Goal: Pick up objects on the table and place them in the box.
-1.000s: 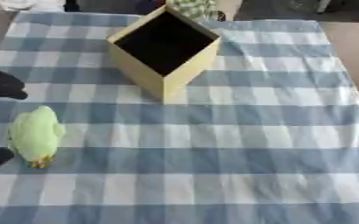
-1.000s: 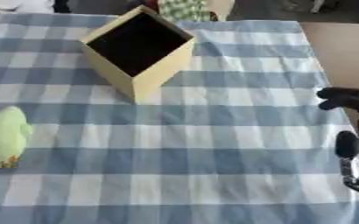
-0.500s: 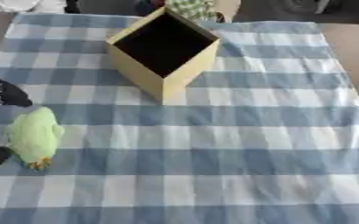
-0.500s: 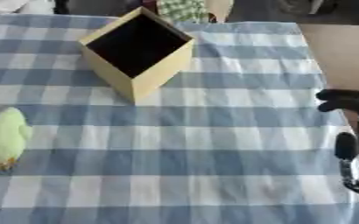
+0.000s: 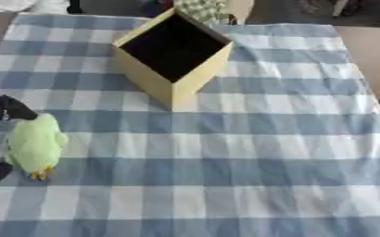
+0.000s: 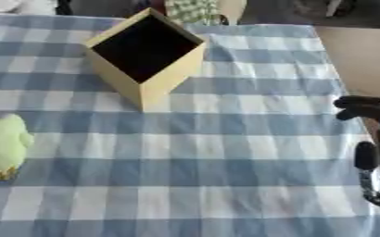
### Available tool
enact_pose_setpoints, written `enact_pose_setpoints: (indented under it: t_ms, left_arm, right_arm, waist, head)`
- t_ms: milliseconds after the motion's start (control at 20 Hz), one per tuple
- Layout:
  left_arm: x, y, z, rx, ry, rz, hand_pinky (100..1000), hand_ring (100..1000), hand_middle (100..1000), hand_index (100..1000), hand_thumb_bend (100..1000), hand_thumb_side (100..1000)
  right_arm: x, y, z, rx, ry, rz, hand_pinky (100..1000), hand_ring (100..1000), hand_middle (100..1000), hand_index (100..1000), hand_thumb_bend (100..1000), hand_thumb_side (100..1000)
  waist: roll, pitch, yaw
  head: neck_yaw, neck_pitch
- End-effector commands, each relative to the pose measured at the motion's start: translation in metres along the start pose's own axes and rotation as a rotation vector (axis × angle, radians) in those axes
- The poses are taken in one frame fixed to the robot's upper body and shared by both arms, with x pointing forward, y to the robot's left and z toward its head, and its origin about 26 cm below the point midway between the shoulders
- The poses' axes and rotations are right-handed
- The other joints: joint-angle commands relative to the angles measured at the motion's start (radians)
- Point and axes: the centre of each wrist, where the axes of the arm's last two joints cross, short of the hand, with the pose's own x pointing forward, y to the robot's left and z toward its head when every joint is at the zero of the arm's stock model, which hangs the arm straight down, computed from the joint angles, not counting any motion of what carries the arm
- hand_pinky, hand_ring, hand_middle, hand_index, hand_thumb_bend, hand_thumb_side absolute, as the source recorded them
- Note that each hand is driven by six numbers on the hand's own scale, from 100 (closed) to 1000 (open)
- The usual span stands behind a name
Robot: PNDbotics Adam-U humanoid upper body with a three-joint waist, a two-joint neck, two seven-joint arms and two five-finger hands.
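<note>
Left edge: my left hand (image 5: 0, 110) sat right around the green plush toy (image 5: 34, 144), dark fingers above its head and another dark part left of its feet; I could not tell whether they were curled. The toy stood upright on the checked cloth (image 5: 225, 185). I judged the left hand the obvious one for the pick. Centre-far, well apart: the yellow box (image 5: 174, 55), open-topped. Right edge: my right hand (image 6: 368, 109) idle, fingers open, holding nothing.
</note>
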Motion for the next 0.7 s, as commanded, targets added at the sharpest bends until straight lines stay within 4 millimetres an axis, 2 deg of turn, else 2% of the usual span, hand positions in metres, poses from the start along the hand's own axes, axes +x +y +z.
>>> enact_pose_setpoints:
  t_ms: [50,600,700]
  left_arm:
    - [0.003,0.009,0.002,0.003,0.018,-0.039,601,807,860,950,277,199]
    - [0.002,0.007,-0.013,-0.021,0.042,-0.092,620,823,873,950,292,185]
    - [-0.001,0.005,-0.016,-0.041,0.049,-0.099,628,828,879,951,295,131]
  right_arm:
    - [0.002,-0.002,-0.006,0.007,-0.023,0.002,747,702,565,775,100,730]
    - [0.002,0.0,-0.006,0.008,-0.021,-0.008,746,694,561,775,100,732]
    - [0.002,0.0,-0.006,0.009,-0.022,-0.01,745,693,560,775,100,724]
  waist:
    - [0.002,-0.011,-0.002]
    - [-0.002,-0.01,-0.004]
    - [-0.001,-0.01,-0.004]
  head:
    - [0.005,-0.009]
    - [0.023,-0.011]
    - [0.023,-0.012]
